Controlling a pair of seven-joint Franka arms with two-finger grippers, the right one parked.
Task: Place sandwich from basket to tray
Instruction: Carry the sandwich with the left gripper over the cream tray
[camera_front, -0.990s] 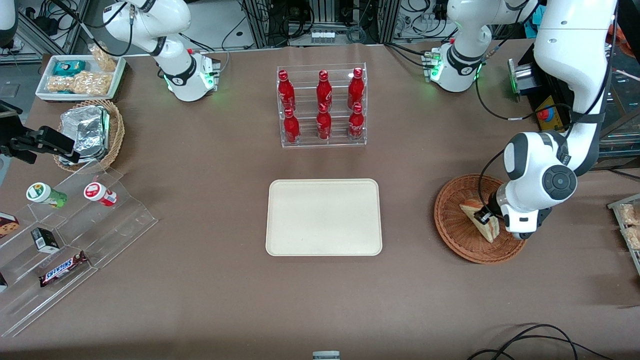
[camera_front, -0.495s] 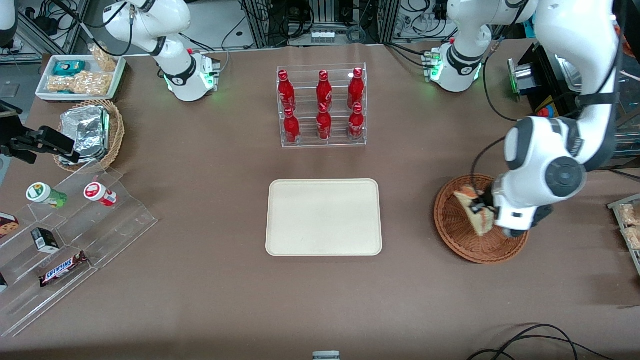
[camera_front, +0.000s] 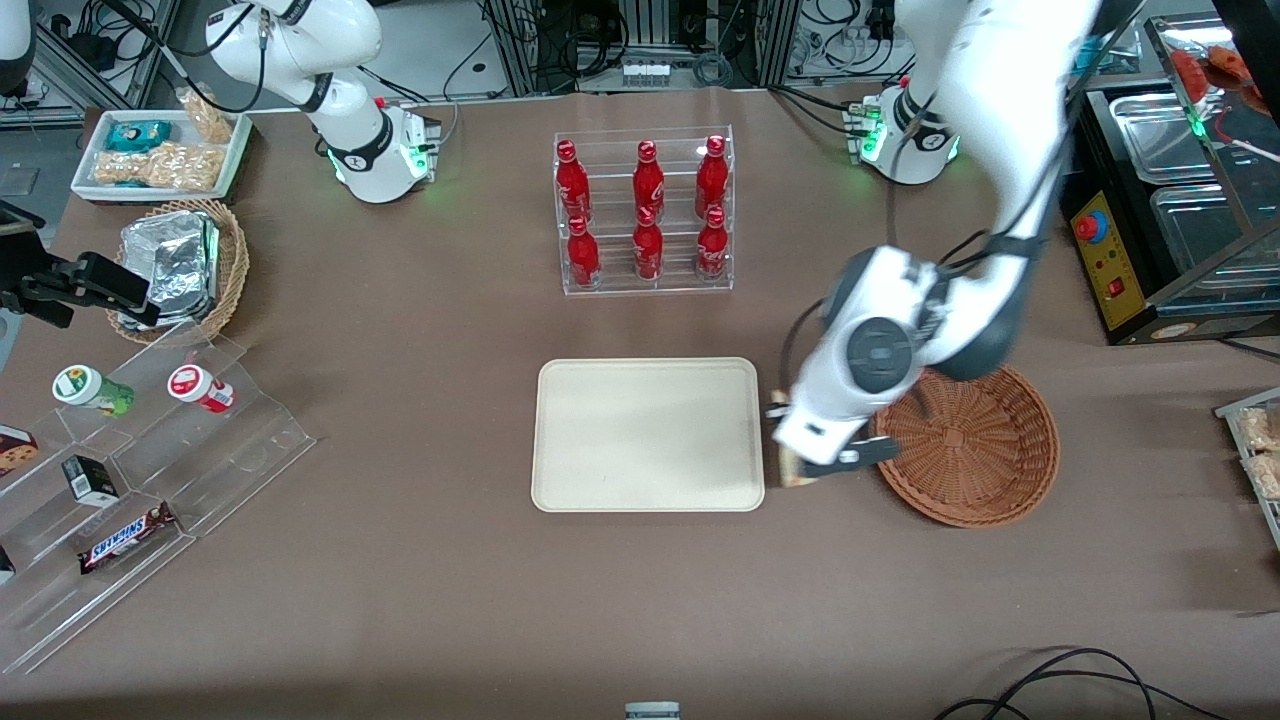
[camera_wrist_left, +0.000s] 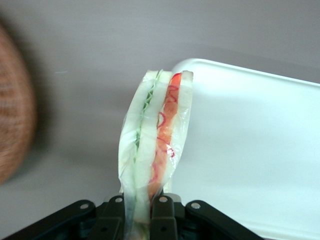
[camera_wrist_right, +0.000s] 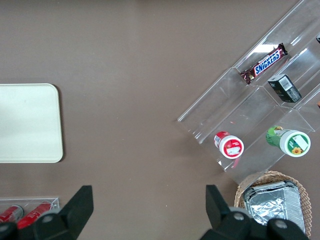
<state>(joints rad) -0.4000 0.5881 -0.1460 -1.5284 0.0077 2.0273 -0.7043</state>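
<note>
Gripping sandwich (camera_wrist_left: 156, 145) w/ fingers (camera_wrist_left: 162, 215) clamped, seen in wrist view, front view partly hides it, btwn basket (camera_front: 975, 450) & tray (camera_front: 647, 436)

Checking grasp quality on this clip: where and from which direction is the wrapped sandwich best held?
Across its two flat bread faces, near one end, as the gripper holds it now between basket and tray. The sandwich is a thin wedge; the fingers press its broad faces, layers edge-on between them. Squeezing the filling edges would probably crush it.
</note>
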